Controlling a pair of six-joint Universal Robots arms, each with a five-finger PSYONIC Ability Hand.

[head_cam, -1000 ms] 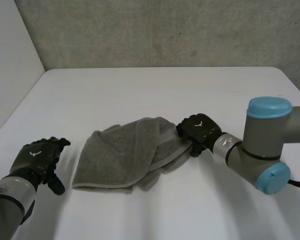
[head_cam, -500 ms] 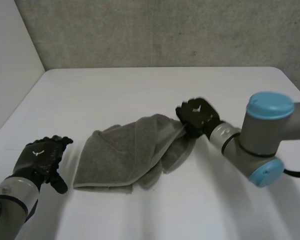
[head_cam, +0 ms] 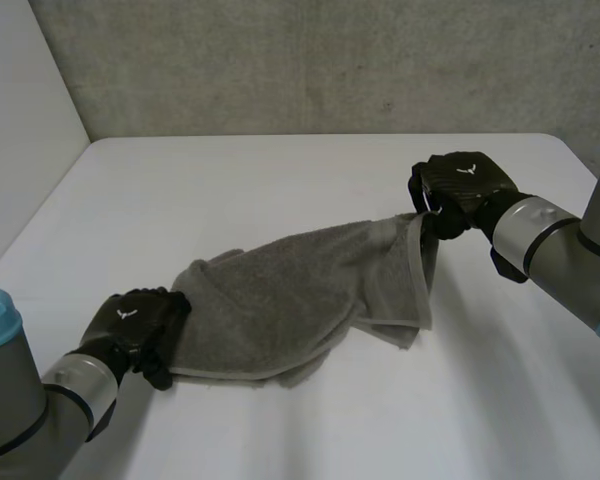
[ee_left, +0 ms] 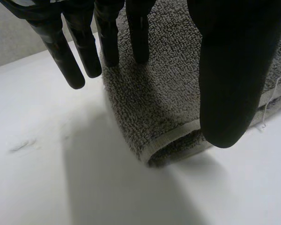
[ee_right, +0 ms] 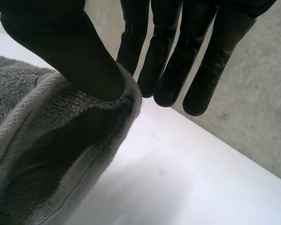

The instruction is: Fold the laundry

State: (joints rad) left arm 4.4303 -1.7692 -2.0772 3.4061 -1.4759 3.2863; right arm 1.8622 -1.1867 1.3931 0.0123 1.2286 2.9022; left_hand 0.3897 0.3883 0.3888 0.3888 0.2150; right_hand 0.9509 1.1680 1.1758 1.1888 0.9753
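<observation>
towel point(head_cam: 290, 300), grey and thick-piled, lies crumpled across the middle of the white table point(head_cam: 280, 170), and i read this as the opening-out step: it has to be pulled flat before any fold can be made. my right hand point(head_cam: 462, 190) has the far right corner pinched, thumb point(ee_right: 70, 51) pressing the hemmed edge against the nearest finger while the other fingers point(ee_right: 178, 61) stand straight beside it. that corner is lifted off the table, so the cloth hangs from it in a drooping flap. my left hand point(head_cam: 135, 325) is at the opposite, near-left end. its fingers are straight, some tips resting on the pile and some hanging past the edge over bare table, with the thumb above the hem, so it is pressing rather than gripping. between the two hands the cloth runs in a slanted band, stretched in its upper layer but doubled under itself along the near side. a pale stitched hem shows at the left corner and a loose fold is tucked beneath near the right. next, i judge, the left needs to close on its corner or at least pin it firmly, then the right should draw away and lay its corner down so the layers slide apart. if the left merely rests there, the whole towel may drag along.
</observation>
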